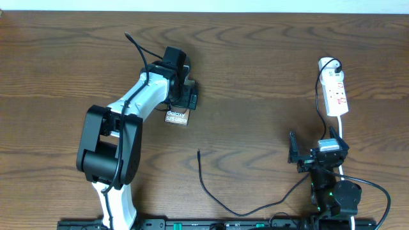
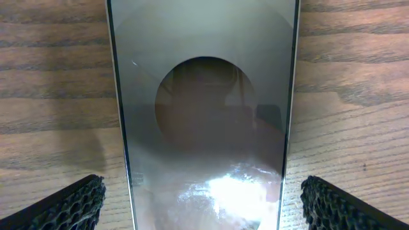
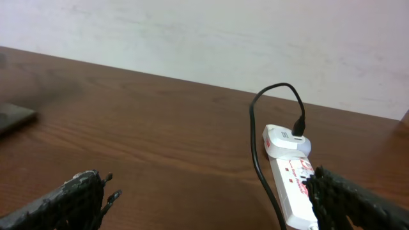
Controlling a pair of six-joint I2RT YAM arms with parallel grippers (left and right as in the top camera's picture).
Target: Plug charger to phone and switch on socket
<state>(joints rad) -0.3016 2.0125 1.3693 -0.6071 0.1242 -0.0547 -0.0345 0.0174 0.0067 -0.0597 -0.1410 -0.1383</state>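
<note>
The phone (image 1: pixel 177 117) lies flat on the table left of centre, its white lettering showing. It fills the left wrist view (image 2: pixel 204 96) as a glossy grey slab. My left gripper (image 1: pixel 181 96) is open right over it, one finger on each side of the phone (image 2: pixel 204 207), with a gap at both edges. The charger cable's plug tip (image 1: pixel 199 152) lies loose on the table, and the black cable (image 1: pixel 220 203) curves back toward the right arm. The white socket strip (image 1: pixel 335 89) lies at the far right and also shows in the right wrist view (image 3: pixel 291 188). My right gripper (image 1: pixel 313 154) is open and empty just before it (image 3: pixel 211 201).
A white adapter (image 3: pixel 281 137) with the black cable plugged in sits at the strip's far end. The strip's white cord (image 1: pixel 342 131) runs toward the right arm base. A white wall (image 3: pixel 223 38) stands behind the table's far edge.
</note>
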